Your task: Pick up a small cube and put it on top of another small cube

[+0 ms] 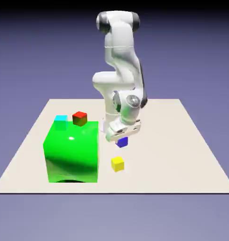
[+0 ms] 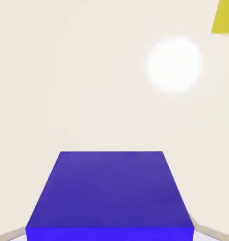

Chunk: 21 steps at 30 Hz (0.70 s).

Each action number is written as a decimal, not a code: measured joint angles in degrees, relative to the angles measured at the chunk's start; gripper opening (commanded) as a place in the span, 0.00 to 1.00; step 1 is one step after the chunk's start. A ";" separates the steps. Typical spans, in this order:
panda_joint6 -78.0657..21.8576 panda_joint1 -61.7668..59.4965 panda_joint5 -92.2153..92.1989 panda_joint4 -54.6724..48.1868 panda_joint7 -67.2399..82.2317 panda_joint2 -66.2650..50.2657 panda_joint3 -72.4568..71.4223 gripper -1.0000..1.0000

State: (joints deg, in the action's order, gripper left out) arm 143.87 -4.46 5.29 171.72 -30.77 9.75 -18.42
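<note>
The arm bends down from its base near the middle of the surface (image 1: 158,164), its claw (image 1: 123,137) pointing downward, turned a little askew, and closed on the small dark-blue cube (image 1: 122,141). That cube sits inward from the surface's edges, farther from the near edge than the small yellow cube (image 1: 117,164). The pale surface lies before a plain blue-violet backdrop (image 1: 201,56), darkening to black at the top. A bright round glare shows in the hand view.

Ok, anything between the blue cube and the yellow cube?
No, just bare tabletop between the blue cube and the yellow cube, per the exterior view.
</note>
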 measured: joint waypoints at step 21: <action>-46.63 13.47 21.18 -32.42 27.42 21.07 38.94 0.00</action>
State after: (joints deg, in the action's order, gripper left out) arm 97.24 9.00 26.46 139.31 -3.35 30.82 20.51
